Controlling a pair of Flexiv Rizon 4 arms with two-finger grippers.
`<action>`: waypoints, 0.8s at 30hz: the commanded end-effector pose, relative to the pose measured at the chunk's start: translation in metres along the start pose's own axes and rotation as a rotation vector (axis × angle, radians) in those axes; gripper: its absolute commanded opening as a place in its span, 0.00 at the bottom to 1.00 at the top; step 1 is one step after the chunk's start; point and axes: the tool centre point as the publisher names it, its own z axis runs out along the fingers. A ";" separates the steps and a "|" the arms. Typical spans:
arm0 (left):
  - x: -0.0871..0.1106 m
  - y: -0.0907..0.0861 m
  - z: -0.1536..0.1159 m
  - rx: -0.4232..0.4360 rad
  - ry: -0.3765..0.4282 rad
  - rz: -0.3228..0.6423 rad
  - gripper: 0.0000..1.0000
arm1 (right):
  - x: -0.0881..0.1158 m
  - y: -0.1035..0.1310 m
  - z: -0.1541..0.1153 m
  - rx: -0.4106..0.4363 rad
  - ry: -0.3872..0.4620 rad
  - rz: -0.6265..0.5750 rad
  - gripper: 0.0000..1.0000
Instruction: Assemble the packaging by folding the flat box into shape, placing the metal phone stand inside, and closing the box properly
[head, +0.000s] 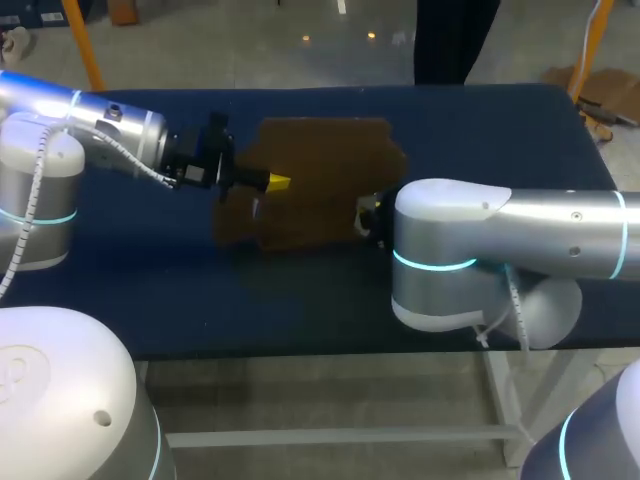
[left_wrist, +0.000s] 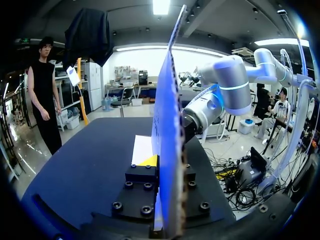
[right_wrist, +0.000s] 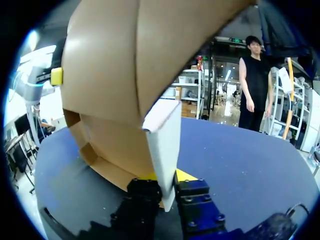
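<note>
Left gripper (left_wrist: 160, 163) and right gripper (right_wrist: 167, 178) both clamped on the box (head: 322, 180), so I'd ease those panels apart slowly and squarely!

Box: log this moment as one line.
box: partly folded, held between both arms | left pincer: shut on box | right pincer: shut on box

Robotics lab — robot arm (head: 520, 225), blue table (head: 480, 130)

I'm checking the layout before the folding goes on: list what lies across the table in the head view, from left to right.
left arm → left gripper → cardboard box, whose left part that gripper meets → right arm
</note>
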 end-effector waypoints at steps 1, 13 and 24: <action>0.000 0.002 0.003 -0.003 0.003 0.000 0.00 | 0.010 0.002 0.002 0.002 -0.055 -0.001 0.00; 0.001 -0.002 -0.001 -0.040 0.001 0.046 1.00 | 0.013 0.011 -0.006 -0.009 -0.035 -0.005 0.00; 0.009 -0.007 -0.015 -0.149 -0.016 0.132 1.00 | 0.009 0.024 -0.014 0.004 0.001 0.018 0.00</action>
